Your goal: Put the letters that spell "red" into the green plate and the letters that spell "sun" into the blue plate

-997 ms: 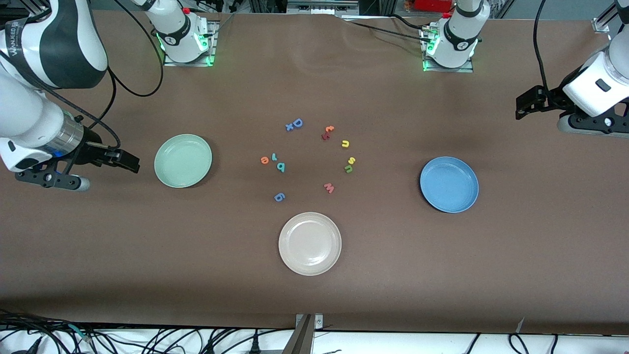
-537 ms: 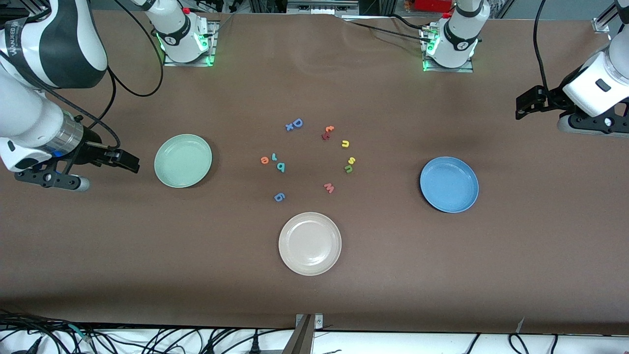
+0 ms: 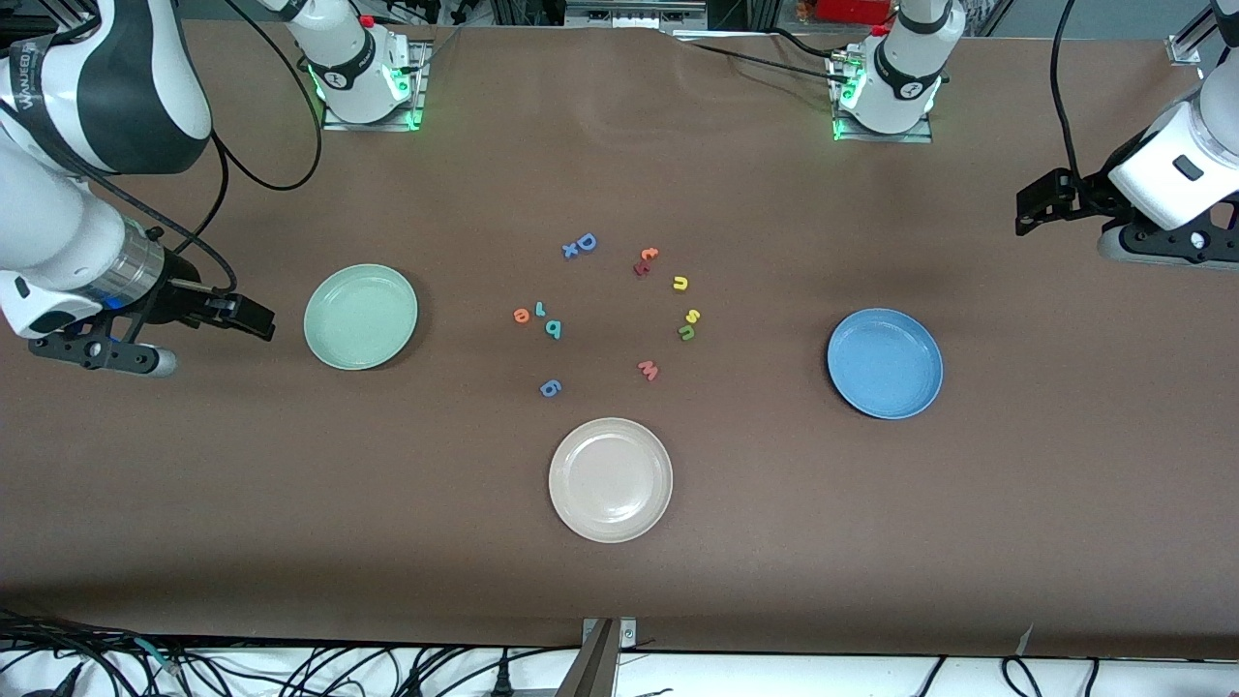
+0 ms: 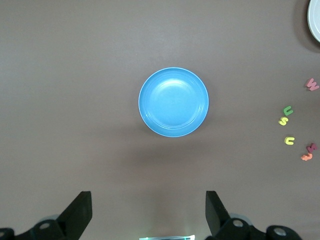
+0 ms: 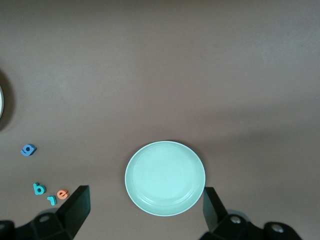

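A: Where does everything sit?

B: The green plate (image 3: pixel 360 317) lies toward the right arm's end of the worktop (image 3: pixel 619 581), the blue plate (image 3: pixel 885 363) toward the left arm's end. Both are bare. All the letters lie loose between them.

A: And the "red" set?

B: The orange "e" (image 3: pixel 522 315), the teal "r" (image 3: pixel 539 308) and the teal "d" (image 3: pixel 554 329) form a tight cluster. The yellow "s" (image 3: pixel 692 316) touches the olive-green arch (image 3: pixel 686 332), with the yellow arch (image 3: pixel 680 283) a little farther from the front camera.

A: The arms?

B: The right gripper (image 3: pixel 254 318) hangs just beside the green plate, jaws released, holding nothing. The left gripper (image 3: pixel 1034 208) waits well apart from the blue plate, jaws equally wide and bare.

A: What could go wrong?

B: The letters are tiny and crowded. Jaws dropping on the "r" could nudge the "e" or "d", or pinch two at once. The blue "g" (image 3: pixel 550 388) and the capital "D" (image 3: pixel 585 242) look close enough to the teal "d" to be mistaken for it. The pink "w" (image 3: pixel 649 369) and the red and orange pair (image 3: pixel 645 260) are decoys near the "sun" letters. The cream-white plate (image 3: pixel 611 479) is a wrong destination. Thin foam lying flat may also slip out of a shallow pinch.
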Controlling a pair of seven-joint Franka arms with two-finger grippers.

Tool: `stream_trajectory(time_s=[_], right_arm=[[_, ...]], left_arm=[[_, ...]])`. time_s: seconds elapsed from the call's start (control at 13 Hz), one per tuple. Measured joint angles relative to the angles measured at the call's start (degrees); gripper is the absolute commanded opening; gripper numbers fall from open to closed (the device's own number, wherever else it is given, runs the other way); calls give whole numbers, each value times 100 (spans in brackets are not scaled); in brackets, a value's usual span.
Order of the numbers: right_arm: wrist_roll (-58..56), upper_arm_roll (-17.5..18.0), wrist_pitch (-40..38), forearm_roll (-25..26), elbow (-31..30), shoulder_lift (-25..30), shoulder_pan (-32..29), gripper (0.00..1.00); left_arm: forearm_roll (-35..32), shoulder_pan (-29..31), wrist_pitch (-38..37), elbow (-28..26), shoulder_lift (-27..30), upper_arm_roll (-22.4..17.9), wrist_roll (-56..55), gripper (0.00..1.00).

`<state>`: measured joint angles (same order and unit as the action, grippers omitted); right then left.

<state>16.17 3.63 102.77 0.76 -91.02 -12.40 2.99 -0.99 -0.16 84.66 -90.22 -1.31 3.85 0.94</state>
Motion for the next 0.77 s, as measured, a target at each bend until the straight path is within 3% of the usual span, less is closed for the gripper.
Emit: stream_trajectory(time_s=[0.77], right_arm=[[0,-1,-103,1,-1,-6,0,100]], left_arm=[[0,0,0,0,0,0,0,100]])
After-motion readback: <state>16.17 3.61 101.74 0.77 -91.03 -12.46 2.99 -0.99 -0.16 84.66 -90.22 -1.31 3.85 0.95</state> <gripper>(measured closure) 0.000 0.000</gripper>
